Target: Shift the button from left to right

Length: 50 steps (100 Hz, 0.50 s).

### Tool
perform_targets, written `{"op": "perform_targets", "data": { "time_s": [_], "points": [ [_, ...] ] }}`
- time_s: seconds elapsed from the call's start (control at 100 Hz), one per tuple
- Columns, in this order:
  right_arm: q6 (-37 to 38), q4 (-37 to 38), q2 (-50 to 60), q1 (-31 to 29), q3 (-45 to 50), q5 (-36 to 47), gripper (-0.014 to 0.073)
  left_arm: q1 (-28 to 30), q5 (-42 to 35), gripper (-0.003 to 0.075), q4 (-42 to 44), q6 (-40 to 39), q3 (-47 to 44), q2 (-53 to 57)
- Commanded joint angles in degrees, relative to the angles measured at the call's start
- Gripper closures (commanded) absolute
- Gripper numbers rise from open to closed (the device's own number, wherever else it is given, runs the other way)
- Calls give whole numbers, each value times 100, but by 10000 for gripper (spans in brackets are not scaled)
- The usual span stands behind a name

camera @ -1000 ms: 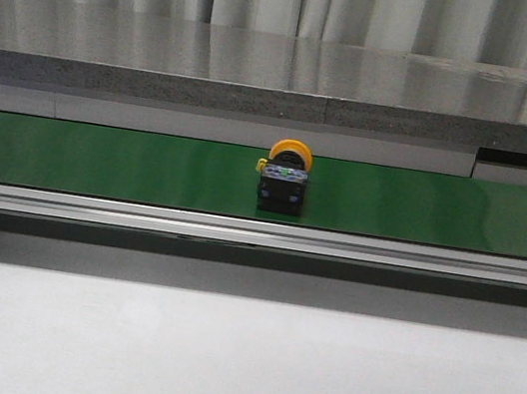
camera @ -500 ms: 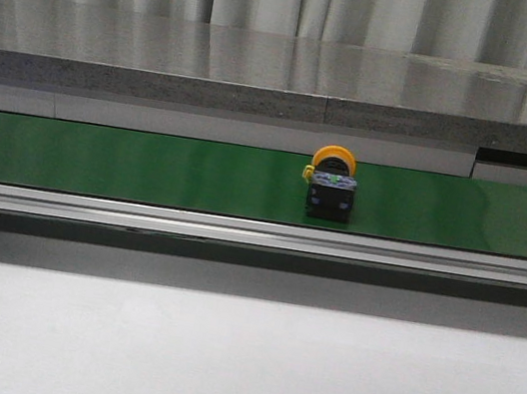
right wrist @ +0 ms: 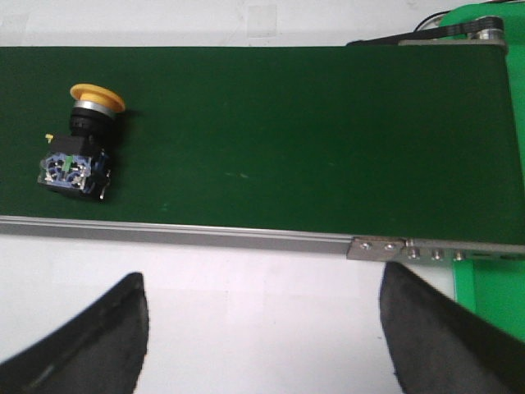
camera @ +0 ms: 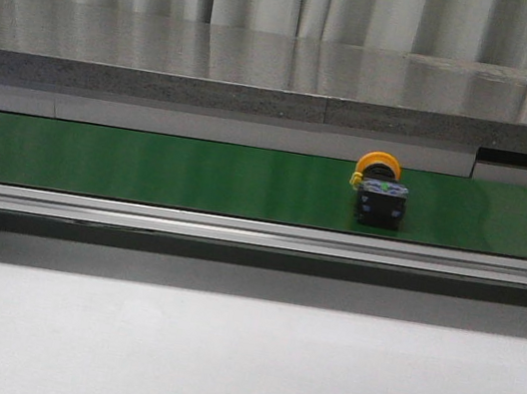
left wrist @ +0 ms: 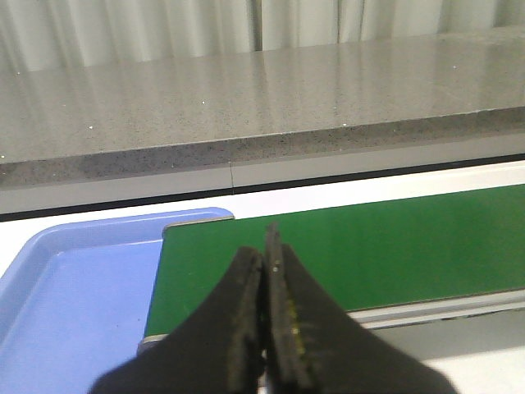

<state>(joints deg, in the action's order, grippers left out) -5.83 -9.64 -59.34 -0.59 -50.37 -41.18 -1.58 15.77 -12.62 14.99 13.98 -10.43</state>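
On the long green conveyor belt [camera: 147, 166] the small push button with a yellow-orange mushroom head and black boxy body [camera: 380, 192] lies right of centre, untouched, beyond the wide-apart right gripper [right wrist: 262, 328], while the left gripper [left wrist: 267, 328] is pressed together; a late grab could miss it or knock it over.

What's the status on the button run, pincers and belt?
Left pincer shut, empty. Right pincer open, above belt edge. Button lying on green belt, right of center. Nothing blocking it.
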Motion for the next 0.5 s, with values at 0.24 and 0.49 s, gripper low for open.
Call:
{"op": "perform_targets", "data": {
  "time_s": [0.24,0.49],
  "points": [
    [-625,-456,-1430,700,-871,643,14,-42,-466,741,-86,-13,149,-57],
    [-625,-446,-2367,1090,-1244,867,14,-42,-466,741,-86,-13,149,-57]
  ]
}}
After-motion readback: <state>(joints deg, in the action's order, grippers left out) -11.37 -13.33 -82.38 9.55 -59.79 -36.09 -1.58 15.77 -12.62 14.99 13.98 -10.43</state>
